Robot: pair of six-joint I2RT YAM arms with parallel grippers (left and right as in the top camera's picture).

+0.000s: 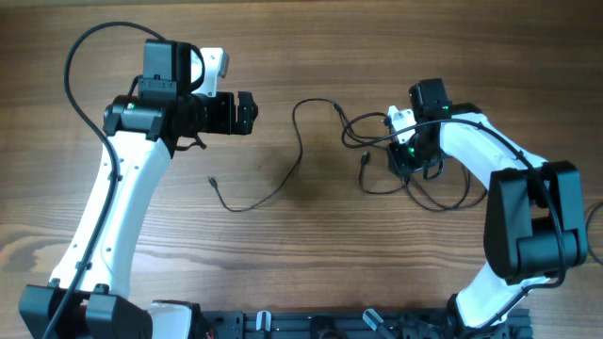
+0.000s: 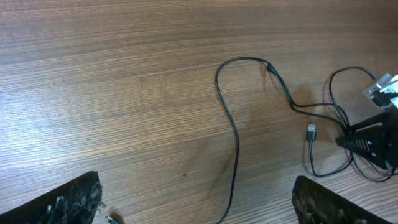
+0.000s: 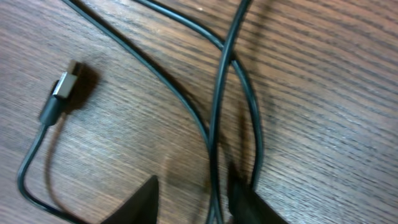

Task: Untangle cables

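Several thin black cables (image 3: 213,137) lie on the wooden desk (image 1: 283,254), mostly looped beneath the right pincer (image 3: 196,200), its narrow jaws straddling strands, grip unclear, while the left pincer (image 2: 196,208) hovers wide open.

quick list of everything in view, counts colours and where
cables: at least two, exact count unclear, black, one loose strand mid-table, the rest looped at the right gripper
usb plugs: at least two seen, black with silver tips, flat on the wood left of the tangle
table: one, brown wood
arms: two, white and black, left and right
left gripper: black, open, left of the cables
right gripper: black, fingers apart astride a strand
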